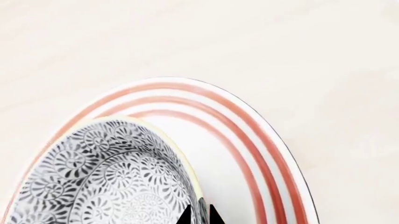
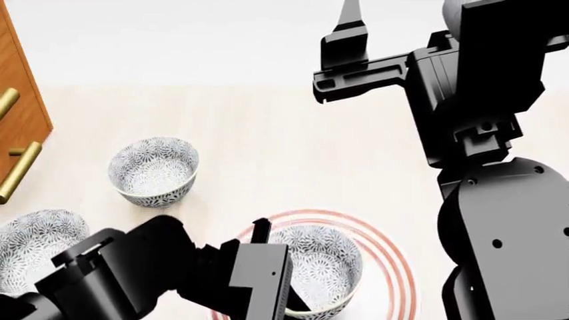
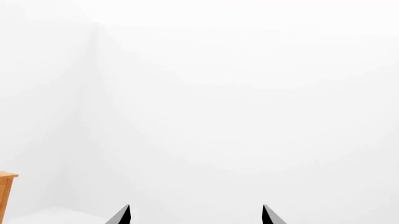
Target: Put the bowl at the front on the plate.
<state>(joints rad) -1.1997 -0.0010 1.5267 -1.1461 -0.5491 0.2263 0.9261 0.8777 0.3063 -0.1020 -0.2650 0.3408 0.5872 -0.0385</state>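
Observation:
The bowl [image 1: 106,177], white with a dense grey-blue floral pattern, is inside the rim of the plate [image 1: 249,135], a wide white plate with thin red rings. My left gripper [image 1: 200,217] is shut on the bowl's rim, one finger inside and one outside. In the head view the bowl [image 2: 324,267] stands upright within the plate's rings [image 2: 391,257] at the front, with the left gripper [image 2: 289,300] at its near-left edge. Whether the bowl rests on the plate or hangs just above it cannot be told. My right gripper [image 3: 195,214] is open and holds nothing, raised high at the back right [image 2: 351,27].
Two more patterned bowls stand on the pale table, one at mid left [image 2: 153,170] and one at the far left [image 2: 36,243]. An orange wooden cabinet [image 2: 18,100] with brass handles [image 2: 20,170] borders the left edge. The right arm [image 2: 489,200] fills the right side.

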